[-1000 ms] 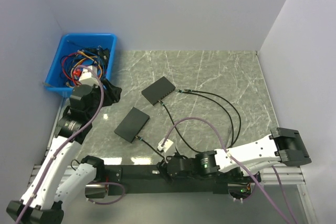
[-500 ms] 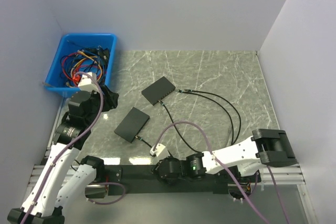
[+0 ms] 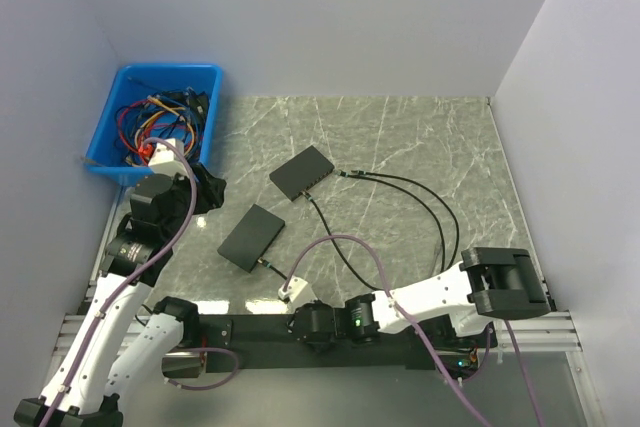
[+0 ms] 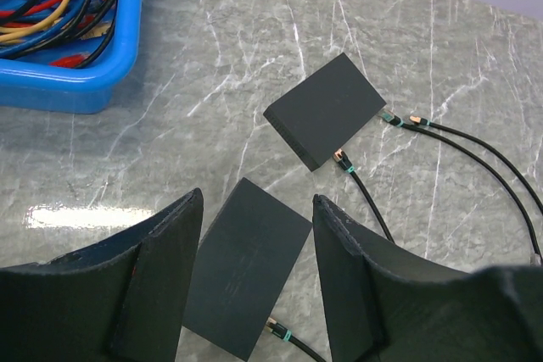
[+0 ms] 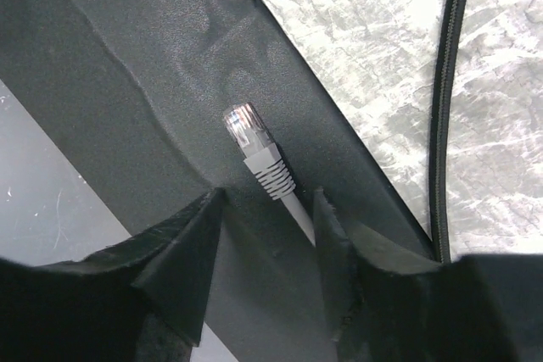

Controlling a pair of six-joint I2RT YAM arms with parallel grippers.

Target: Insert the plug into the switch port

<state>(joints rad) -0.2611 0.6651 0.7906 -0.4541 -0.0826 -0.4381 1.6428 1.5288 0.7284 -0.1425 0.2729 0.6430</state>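
grey plug sits within parted right gripper.

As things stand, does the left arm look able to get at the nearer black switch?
Probably yes. The left gripper hangs open, aimed at the nearer switch, with nothing between them. Only a cable plugged into the switch's near edge lies close.
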